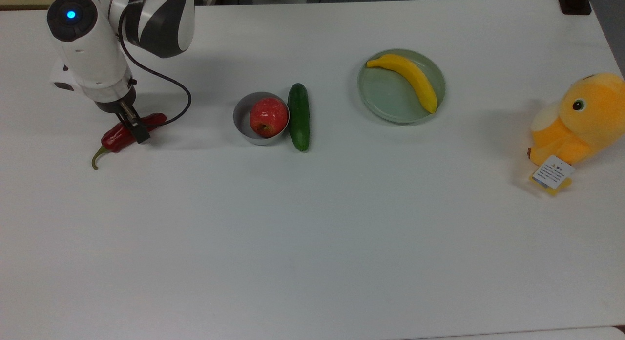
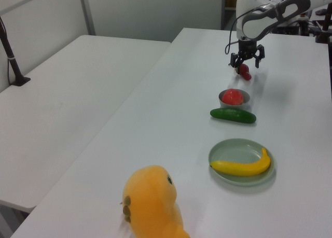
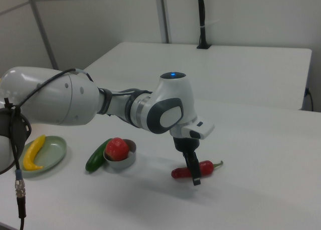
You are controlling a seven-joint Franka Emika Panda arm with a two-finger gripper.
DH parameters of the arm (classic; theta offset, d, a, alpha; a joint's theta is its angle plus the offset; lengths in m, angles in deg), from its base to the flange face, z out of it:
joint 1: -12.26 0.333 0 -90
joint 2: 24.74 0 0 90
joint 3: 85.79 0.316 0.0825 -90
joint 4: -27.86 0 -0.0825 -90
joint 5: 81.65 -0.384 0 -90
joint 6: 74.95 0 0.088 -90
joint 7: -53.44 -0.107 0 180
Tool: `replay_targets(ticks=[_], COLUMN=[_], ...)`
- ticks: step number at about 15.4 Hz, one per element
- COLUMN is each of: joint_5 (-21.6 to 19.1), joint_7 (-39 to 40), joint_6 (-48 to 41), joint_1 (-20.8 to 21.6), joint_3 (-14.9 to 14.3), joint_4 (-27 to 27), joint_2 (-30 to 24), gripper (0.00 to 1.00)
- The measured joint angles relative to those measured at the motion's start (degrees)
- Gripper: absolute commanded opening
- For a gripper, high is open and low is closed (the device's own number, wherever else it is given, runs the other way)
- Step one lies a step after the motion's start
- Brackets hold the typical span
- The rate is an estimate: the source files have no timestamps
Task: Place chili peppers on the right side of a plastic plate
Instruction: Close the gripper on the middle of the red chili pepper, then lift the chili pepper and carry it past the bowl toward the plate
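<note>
At the left of the top view the gripper [image 1: 134, 127] is down at table level with its fingers spread to either side of the chili pepper [image 1: 128, 133], not yet closed on the fruit, which lies flat on the white table [image 1: 312, 232] well apart from the plastic plate [image 1: 385, 98] in the upper right-centre. The likely failure is a slip: the chili is glossy, tapered and wrinkled, so a pinch off its thick middle could squeeze it out sideways or let it swing. The plate holds a banana [image 1: 407, 78] along its far edge; the small grey bowl [image 1: 240, 120] holds an apple [image 1: 268, 116], with a cucumber [image 1: 299, 116] touching it.
</note>
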Motion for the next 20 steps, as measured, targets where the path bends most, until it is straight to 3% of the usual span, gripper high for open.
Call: replay_targets(ticks=[1,5,13,20], joint_5=[0.9,1.2,0.1,-6.3], joint_7=[0.2,4.0,4.4,4.5], joint_6=[0.0,0.0,0.0,0.1], joint_1=[-0.1,-0.8,-0.8,1.6], joint_3=[0.0,0.0,0.5,7.6], joint_4=[-0.1,-0.3,-1.6,-4.2], joint_2=[0.1,0.2,0.0,-8.2], gripper=[0.33,0.33,0.35,0.36])
